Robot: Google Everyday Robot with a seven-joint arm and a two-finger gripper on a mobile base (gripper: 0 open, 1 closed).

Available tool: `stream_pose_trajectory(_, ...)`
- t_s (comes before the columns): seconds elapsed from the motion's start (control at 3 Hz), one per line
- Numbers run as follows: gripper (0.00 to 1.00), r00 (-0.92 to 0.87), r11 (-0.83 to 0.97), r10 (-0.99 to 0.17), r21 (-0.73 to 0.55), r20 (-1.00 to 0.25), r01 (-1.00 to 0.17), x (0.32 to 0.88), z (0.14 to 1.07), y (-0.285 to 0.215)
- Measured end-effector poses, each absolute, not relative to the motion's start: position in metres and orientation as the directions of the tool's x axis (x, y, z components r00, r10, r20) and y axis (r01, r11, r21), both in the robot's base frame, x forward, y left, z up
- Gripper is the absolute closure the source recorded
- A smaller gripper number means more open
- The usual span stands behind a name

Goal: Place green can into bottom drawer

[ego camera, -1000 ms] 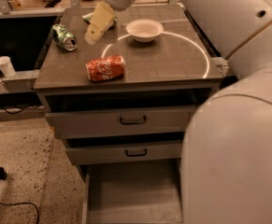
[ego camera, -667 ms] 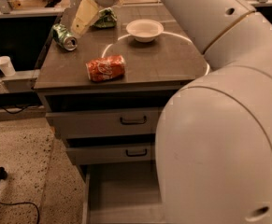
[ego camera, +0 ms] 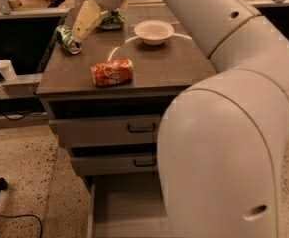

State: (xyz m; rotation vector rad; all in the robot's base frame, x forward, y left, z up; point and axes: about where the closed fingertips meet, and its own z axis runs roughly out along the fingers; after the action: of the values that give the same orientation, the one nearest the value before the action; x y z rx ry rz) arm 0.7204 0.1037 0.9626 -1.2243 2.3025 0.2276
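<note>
Speckled floor, dim room, and a brown-topped counter [ego camera: 183, 68] w/ three grey drawers in its front. The green can [ego camera: 67, 37] lies on its side near the counter's rear left corner, close to the left edge, one silver end facing the front. The gripper [ego camera: 80, 29] reaches down at a slant from the rear edge w/ its tip, as seen, over the can's upper right side; touching it or not, can't tell. Whether the gripper is spread or pressed together can't be told either. It's not carrying anything. Just beside it, toward the rear edge, sits a crumpled green foil bag [ego camera: 112, 19]. A white bowl [ego camera: 154, 31] stands upright at rear centre, apart from the rest. A red can [ego camera: 112, 72] lies on its side near the front edge, left of centre, well apart from the green one. Below, the top drawer [ego camera: 109, 130] and middle drawer [ego camera: 115, 163] are each out a little, black handles showing. The bottom drawer [ego camera: 126, 207] is pulled out furthest, plain grey inside, its right part hidden by the big white robot arm [ego camera: 223, 143]. A white cup [ego camera: 6, 69] sits on a low ledge off the left edge.
</note>
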Motion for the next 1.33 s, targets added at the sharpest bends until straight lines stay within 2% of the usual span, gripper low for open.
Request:
stream_pose_trajectory(0.67,0.0,-0.452,0.646,-0.664,-0.153,-0.595,-0.748,0.797,0.933,0.156)
stream_pose_trajectory(1.33,0.0,-0.449,0.671,-0.62,-0.14,-0.643,-0.728,0.835,0.902,0.195)
